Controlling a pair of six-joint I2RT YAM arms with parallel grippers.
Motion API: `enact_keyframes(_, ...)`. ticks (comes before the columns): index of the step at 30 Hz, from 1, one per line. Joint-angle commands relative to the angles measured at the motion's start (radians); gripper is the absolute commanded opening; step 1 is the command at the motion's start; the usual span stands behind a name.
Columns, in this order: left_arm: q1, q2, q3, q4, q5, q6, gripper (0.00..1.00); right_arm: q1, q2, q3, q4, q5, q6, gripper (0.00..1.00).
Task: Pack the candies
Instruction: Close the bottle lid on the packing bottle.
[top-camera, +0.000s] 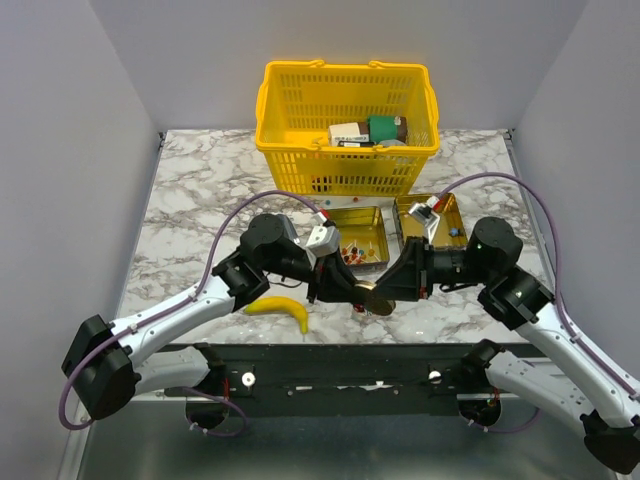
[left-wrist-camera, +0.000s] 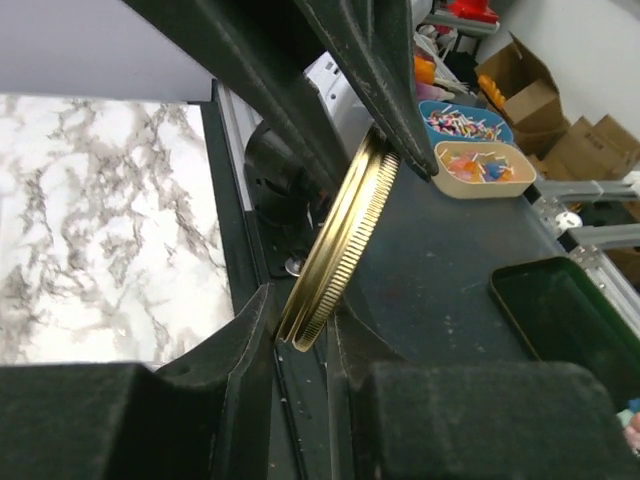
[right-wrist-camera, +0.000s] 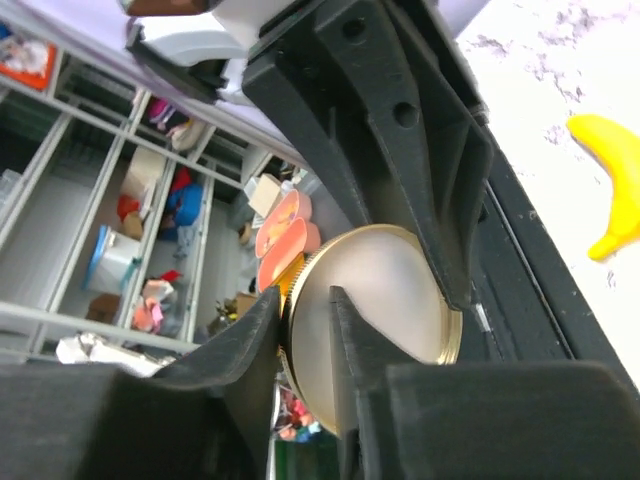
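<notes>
The left fingers (left-wrist-camera: 235, 350) were shut on the round gold lid (left-wrist-camera: 340, 250), pinching its ribbed rim so the lid stood on edge, tilted, between them. The right fingers (right-wrist-camera: 230, 350) straddled the rim of the same lid (right-wrist-camera: 380, 300) with only a narrow gap. The right wrist view did not show whether they pressed on it or stood just clear, so I cannot tell if they had hold of it. In the top view the two arms met nose to nose over the middle of the bench's near edge, with the lid (top-camera: 378, 298) hanging between them above the bench (top-camera: 200, 200).

The candies (top-camera: 348, 253) lay in a small heap in the near left corner of an open gold tin (top-camera: 365, 214). This tin sat in the middle of the bench, just in front of the yellow basket (top-camera: 340, 170). A second gold tin (top-camera: 447, 203) lay just beside the first on its right, partly hidden by the right arm. The basket stood at the far edge of the bench and held a few boxes (top-camera: 350, 132).

A yellow banana (top-camera: 283, 311) lay by the near edge, left of the middle, apart from the tins and under the left arm's reach.
</notes>
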Motion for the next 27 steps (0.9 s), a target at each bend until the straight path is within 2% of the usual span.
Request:
enact_keyframes(1,0.003,0.011,-0.039,0.127,-0.092,-0.094,0.08,0.011,0.000,-0.099,0.009,0.050,0.036,0.41)
enact_keyframes(2,0.003,0.014,-0.042,0.149,-0.098,-0.105,0.06,0.011,-0.003,-0.124,0.016,0.061,0.048,0.45)
enact_keyframes(3,0.003,0.019,-0.047,0.158,-0.102,-0.119,0.05,0.011,-0.006,-0.134,0.018,0.073,0.052,0.55)
enact_keyframes(6,0.003,0.031,-0.054,0.172,-0.115,-0.159,0.04,0.011,-0.034,-0.168,0.012,0.142,0.050,0.64)
enact_keyframes(9,0.004,0.028,-0.076,0.180,-0.167,-0.202,0.03,0.011,-0.080,-0.197,-0.009,0.255,0.033,0.70)
enact_keyframes(16,0.003,0.007,-0.119,0.085,-0.341,-0.303,0.08,0.011,-0.139,-0.219,-0.175,0.599,-0.013,0.76)
enact_keyframes(23,0.003,0.011,-0.169,-0.053,-0.467,-0.429,0.11,0.011,-0.253,-0.256,-0.341,0.943,0.055,0.78)
enact_keyframes(27,0.003,0.054,-0.180,-0.121,-0.530,-0.502,0.12,0.012,-0.296,-0.294,-0.376,1.003,0.075,0.78)
